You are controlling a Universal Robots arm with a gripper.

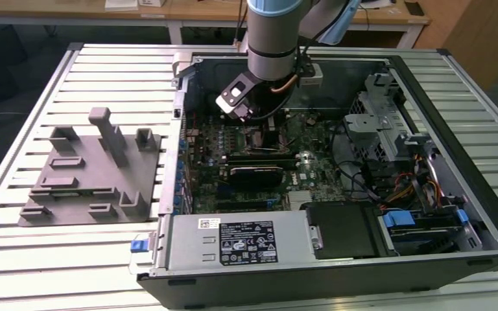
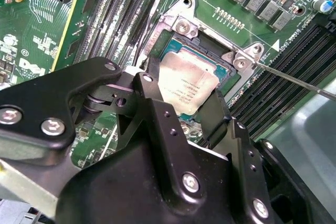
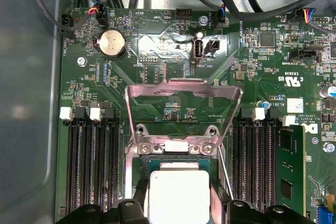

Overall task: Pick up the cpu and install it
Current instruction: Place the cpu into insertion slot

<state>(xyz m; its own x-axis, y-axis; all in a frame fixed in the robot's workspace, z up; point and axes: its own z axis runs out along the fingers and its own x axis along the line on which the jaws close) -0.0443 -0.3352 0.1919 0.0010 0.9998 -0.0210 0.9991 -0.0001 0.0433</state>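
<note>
While the gripper [image 1: 247, 120] hangs inside the case [image 1: 336, 282], far side, exterior view, my second wrist view has fingers [image 2: 151, 81] narrow, pinching the cpu [image 2: 188, 83] by its edges, level at the socket [image 2: 178, 24]. First wrist view: load plate [image 3: 184, 87] stands open to admit it.

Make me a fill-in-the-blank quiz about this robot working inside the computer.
1. The gripper is at the cpu, which is at its ___ on the motherboard.
2. The metal hold-down frame is flipped ___.
3. The grey fixture lies on the exterior view's ___ of the computer case.
Missing: socket; open; left.
</note>
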